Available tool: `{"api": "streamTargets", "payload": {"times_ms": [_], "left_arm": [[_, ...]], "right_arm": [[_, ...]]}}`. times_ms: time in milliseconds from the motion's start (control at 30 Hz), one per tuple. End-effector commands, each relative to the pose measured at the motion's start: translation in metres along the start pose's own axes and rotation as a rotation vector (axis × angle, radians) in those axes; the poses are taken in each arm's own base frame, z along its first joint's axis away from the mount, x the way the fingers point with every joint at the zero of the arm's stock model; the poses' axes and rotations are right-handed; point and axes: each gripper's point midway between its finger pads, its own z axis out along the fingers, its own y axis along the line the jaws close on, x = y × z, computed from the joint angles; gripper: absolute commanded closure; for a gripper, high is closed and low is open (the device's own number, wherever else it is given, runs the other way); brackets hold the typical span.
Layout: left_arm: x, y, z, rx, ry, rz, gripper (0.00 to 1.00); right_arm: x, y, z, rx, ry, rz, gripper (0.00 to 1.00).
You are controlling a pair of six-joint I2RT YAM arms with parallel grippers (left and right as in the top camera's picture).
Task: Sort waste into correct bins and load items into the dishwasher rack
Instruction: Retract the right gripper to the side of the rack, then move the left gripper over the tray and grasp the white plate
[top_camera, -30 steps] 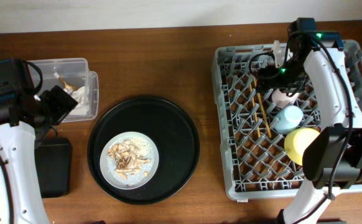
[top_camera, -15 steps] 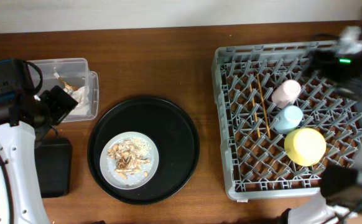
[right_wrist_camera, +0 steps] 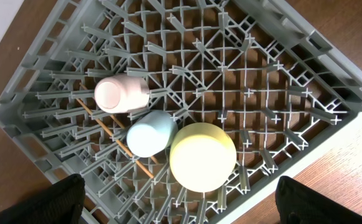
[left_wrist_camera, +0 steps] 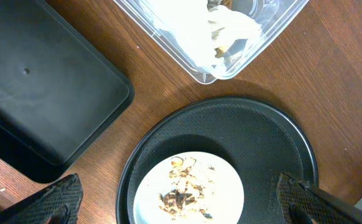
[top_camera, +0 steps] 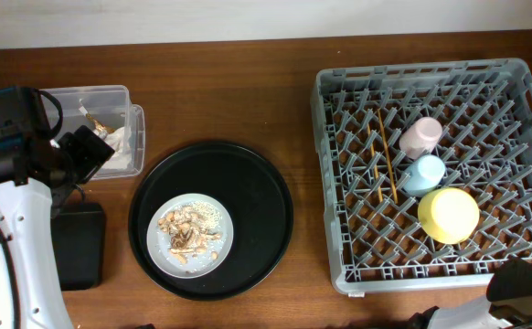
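Progress, judged from above the bench: loading looked mostly done. The dishwasher rack, a grey plastic crate with a grid of upright pegs, held the pink cup and the light-blue cup side by side. The yellow bowl touched the blue cup, and the thin wooden chopsticks lay among the pegs just beside the cups. Crumpled paper wrappers sat in the clear box, thin-walled and rectangular with rounded corners.

Left to do: the round grey-white plate sat on the large round black tray, carrying the food scraps, which were beige, crumbly and loose. The shallow black rectangular tray, matte and smooth, showed nothing in it. My guess was that the scraps go there, then the plate to the rack.

Left pincer: fingers apart, nothing between them, hovering near the clear box with the plate below its camera. Right pincer: fingers wide apart, empty, above the rack, its arm barely in the overhead view
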Motion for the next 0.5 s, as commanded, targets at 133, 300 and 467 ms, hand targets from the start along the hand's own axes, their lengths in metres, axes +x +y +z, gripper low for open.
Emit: {"api": "streamTargets", "payload": {"times_ms": [133,300,467], "left_arm": [[0.002,-0.004,-0.001,0.028,0.016,-0.012,0.01],[0.035,-0.031,-0.007,0.196,0.192,-0.018,0.01],[0.103,-0.068,-0.030,0.383,0.429,0.228,0.01]], "right_arm": [[0.000,0.001,0.002,-0.008,0.010,0.013,0.02],[0.000,0.001,0.002,-0.008,0.010,0.013,0.01],[0.000,0.001,0.002,-0.008,0.010,0.013,0.02]]}}
